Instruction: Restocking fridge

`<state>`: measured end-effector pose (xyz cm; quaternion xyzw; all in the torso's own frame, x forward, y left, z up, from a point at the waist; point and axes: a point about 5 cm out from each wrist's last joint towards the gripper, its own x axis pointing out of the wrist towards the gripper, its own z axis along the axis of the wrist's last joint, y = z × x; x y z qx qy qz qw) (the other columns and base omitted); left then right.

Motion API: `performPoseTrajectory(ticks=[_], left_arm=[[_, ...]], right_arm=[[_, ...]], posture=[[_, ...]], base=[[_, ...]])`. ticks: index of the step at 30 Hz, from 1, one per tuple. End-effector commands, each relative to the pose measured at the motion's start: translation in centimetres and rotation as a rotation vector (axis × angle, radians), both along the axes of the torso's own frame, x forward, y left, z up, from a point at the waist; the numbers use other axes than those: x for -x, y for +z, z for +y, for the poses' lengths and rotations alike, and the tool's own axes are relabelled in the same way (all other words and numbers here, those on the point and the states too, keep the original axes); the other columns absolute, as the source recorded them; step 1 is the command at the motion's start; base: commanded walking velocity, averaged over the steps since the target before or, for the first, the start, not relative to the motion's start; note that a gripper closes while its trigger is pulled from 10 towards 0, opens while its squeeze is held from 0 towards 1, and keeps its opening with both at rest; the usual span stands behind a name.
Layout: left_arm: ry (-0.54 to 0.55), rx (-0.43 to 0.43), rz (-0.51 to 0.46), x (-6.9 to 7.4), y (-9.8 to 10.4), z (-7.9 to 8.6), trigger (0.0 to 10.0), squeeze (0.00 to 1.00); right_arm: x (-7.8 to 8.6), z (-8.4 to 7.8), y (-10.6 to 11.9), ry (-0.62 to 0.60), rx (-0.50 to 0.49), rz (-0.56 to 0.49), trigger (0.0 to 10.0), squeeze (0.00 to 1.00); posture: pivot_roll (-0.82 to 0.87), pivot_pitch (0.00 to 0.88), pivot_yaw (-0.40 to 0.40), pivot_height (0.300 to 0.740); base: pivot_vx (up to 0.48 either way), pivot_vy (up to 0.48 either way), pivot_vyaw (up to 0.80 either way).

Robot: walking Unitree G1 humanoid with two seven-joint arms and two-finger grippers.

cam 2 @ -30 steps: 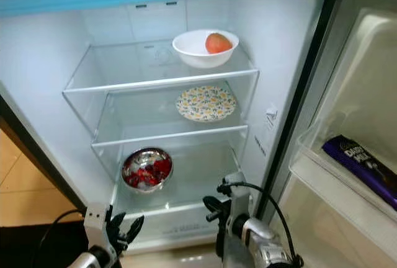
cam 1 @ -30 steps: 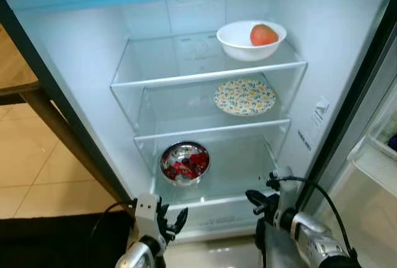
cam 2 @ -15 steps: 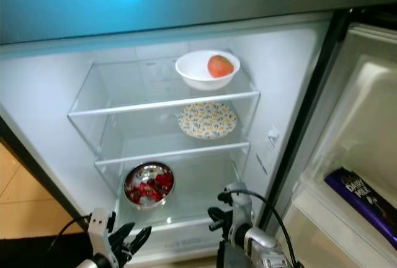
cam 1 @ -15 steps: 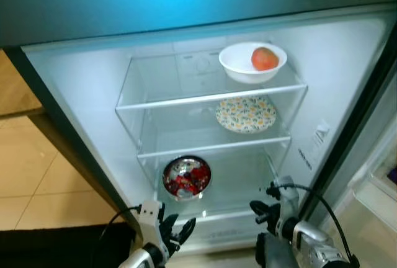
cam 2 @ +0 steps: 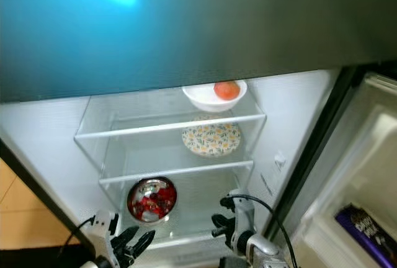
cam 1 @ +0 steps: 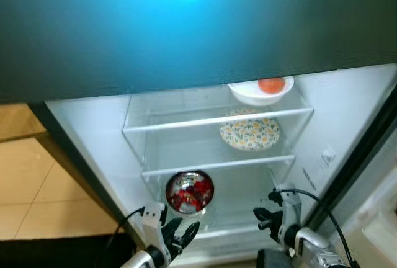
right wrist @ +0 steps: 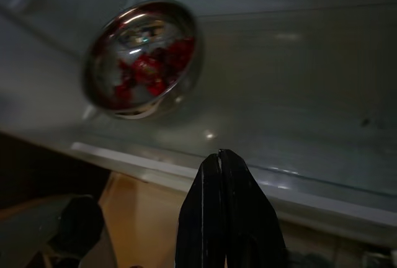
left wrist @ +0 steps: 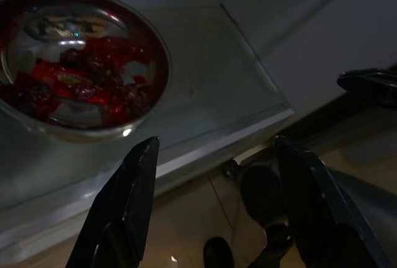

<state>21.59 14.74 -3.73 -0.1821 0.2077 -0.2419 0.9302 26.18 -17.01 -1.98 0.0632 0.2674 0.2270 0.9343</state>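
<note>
Both grippers hang empty below the steel bowl [cam 1: 189,191]: left gripper [left wrist: 211,206] spread, right gripper [right wrist: 226,162] pinched shut. Your view has risen; restocking probably looks finished.

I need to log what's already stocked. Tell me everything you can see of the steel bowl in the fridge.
The steel bowl is round, shiny metal with a mirror-bright inner wall and a thin rim. It sits upright on the lowest glass shelf, towards the left, below the two upper shelves. It holds small red pieces, sweets in shiny wrappers, heaped on one side with bare metal on the other. Nothing touches it but the shelf; both grippers hang in front of the shelf, apart from it.
</note>
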Motion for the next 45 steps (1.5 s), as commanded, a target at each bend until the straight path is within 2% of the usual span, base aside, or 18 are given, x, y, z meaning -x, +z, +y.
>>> performPoseTrajectory(ticks=[1, 10, 14, 16, 20, 24, 31, 37, 45], left_arm=[[-0.013, 0.002, 0.013, 0.1, -0.1, -0.1, 10.0, 0.0], [-0.105, 0.006, 0.02, 0.7, -0.3, -0.7, 10.0, 0.0], [-0.18, 0.016, 0.011, 0.9, -0.2, -1.6, 10.0, 0.0], [-0.18, 0.016, 0.011, 0.9, -0.2, -1.6, 10.0, 0.0], [-0.352, -0.008, -0.036, 1.0, 0.3, -3.1, 10.0, 0.0], [-0.412, -0.028, -0.065, 0.7, 0.7, -3.7, 10.0, 0.0], [-0.469, -0.046, -0.1, 0.4, 1.3, -4.2, 10.0, 0.0], [-0.513, -0.056, -0.128, 0.1, 1.8, -4.5, 10.0, 0.0], [-0.531, -0.064, -0.126, 0.2, 1.8, -4.6, 10.0, 0.0]], right_arm=[[0.4, -0.1, -0.5, -0.007, 0.027, 0.024, 10.0, 0.0], [1.5, -0.7, -1.5, -0.042, 0.059, 0.071, 10.0, 0.0], [2.0, -1.1, -1.9, -0.072, 0.071, 0.096, 10.0, 0.0], [2.0, -1.1, -1.9, -0.072, 0.071, 0.096, 10.0, 0.0], [2.7, -1.7, -2.5, -0.102, 0.094, 0.13, 10.0, 0.0], [2.9, -1.9, -2.6, -0.11, 0.098, 0.139, 10.0, 0.0], [3.2, -2.4, -2.8, -0.126, 0.105, 0.153, 10.0, 0.0], [4.3, -2.6, -3.5, -0.148, 0.114, 0.197, 10.0, 0.0], [4.1, -2.7, -3.4, -0.171, 0.105, 0.189, 10.0, 0.0]], posture=[[-0.08, 0.0, 0.038, 0.617], [-0.08, 0.0, 0.036, 0.617], [-0.08, 0.0, 0.036, 0.617], [-0.08, 0.0, 0.036, 0.617], [-0.08, 0.0, 0.036, 0.617], [-0.08, 0.0, 0.034, 0.617], [-0.08, 0.0, 0.035, 0.631], [-0.08, 0.0, 0.032, 0.661], [-0.08, 0.0, 0.036, 0.68]], base=[[0.0, 0.0, 0.0], [0.0, 0.0, 0.0], [0.0, 0.0, 0.0], [0.0, 0.0, 0.0], [0.0, 0.0, 0.0], [0.0, 0.0, 0.0], [0.0, 0.0, 0.0], [0.0, 0.0, 0.0], [0.0, 0.0, 0.0]])
